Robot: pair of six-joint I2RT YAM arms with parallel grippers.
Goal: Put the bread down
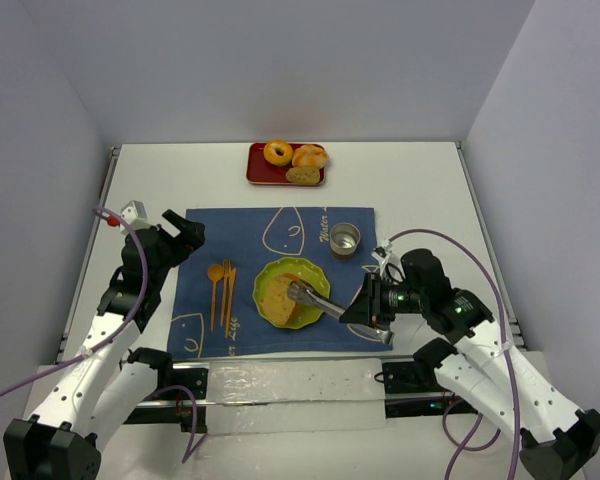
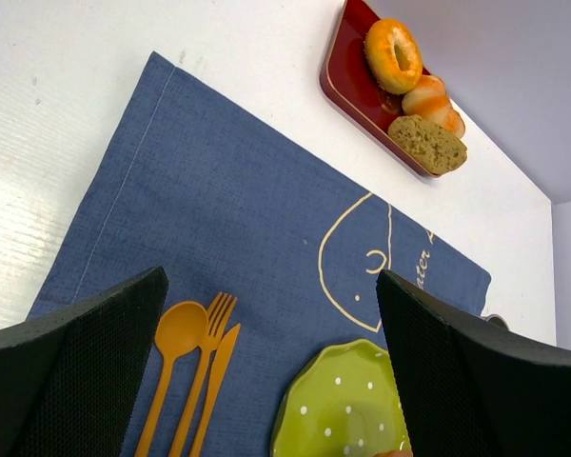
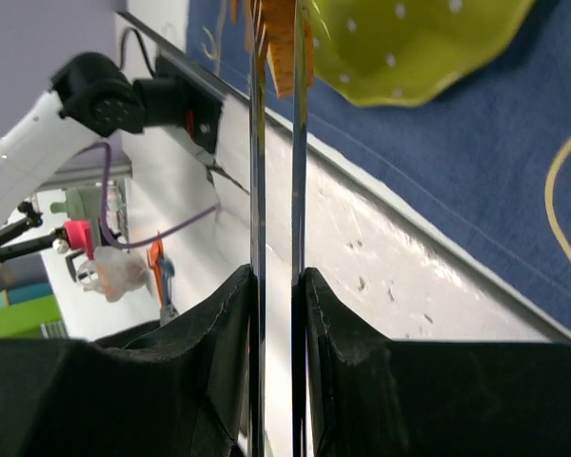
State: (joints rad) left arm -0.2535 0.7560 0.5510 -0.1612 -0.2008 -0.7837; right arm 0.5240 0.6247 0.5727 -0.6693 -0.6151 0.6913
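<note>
The left gripper (image 1: 185, 235) is hanging over the left edge of the blue mat (image 1: 210, 225) with its fingers (image 2: 105, 324) spread wide and holding nothing. It is well apart from the bread. One bread slice (image 1: 280, 300) is lying on the green plate (image 1: 320, 270), and a second slice (image 1: 303, 175) is sitting far back on the red tray (image 1: 255, 170). The right gripper (image 1: 358, 312) is clenching metal tongs (image 1: 315, 300). The tongs are pointing left, with their tips meeting the plate's slice, so the slice is lying left of these fingers and the right arm is the nearer one.
</note>
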